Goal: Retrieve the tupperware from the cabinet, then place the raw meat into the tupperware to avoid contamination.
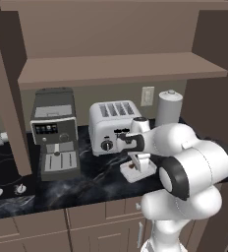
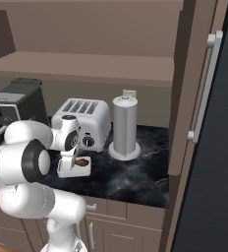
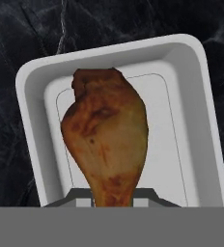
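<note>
A black marbled counter (image 1: 94,184) carries a coffee machine (image 1: 54,133), toaster (image 1: 111,125) and grey cylinder (image 2: 125,128) before a beige wall (image 1: 86,98).

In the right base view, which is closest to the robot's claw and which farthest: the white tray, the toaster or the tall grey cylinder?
From the gripper:
1. The tupperware, directly beneath it on the counter.
2. The toaster, just behind, toward the wall.
3. The grey cylinder, farther right, beside the toaster.
</note>
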Controlling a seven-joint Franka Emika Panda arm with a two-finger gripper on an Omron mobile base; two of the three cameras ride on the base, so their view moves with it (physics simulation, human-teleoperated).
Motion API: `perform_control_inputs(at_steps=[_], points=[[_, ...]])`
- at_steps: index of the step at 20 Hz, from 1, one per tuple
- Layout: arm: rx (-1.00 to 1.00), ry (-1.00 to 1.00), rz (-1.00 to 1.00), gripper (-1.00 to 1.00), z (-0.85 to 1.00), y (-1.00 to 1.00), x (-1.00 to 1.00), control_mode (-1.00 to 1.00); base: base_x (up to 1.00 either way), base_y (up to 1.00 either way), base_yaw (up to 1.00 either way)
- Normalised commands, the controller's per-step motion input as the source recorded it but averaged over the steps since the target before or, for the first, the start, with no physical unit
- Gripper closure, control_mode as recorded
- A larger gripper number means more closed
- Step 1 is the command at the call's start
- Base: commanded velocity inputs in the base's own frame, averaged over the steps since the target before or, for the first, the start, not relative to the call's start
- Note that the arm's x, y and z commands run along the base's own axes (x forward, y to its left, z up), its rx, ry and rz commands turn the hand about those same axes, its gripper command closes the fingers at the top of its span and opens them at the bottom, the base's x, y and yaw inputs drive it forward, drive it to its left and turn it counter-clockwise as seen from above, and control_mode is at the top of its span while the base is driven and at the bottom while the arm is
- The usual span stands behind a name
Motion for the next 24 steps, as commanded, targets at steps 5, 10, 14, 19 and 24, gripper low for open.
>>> perform_control_inputs(at_steps=[5,10,14,19,24], points=[[0.0,0.0,-0.01,1.0,0.03,-0.02,-0.09,-1.0,0.0,0.0,0.0],[0.0,0.0,0.0,1.0,0.07,0.0,-0.15,-1.0,0.0,0.0,0.0],[0.0,0.0,-0.01,1.0,0.07,0.0,-0.13,-1.0,0.0,0.0,0.0],[0.0,0.0,-0.01,1.0,0.12,0.04,-0.1,-1.0,0.0,0.0,0.0],[0.0,0.0,-0.01,1.0,0.11,0.05,-0.01,-1.0,0.0,0.0,0.0]])
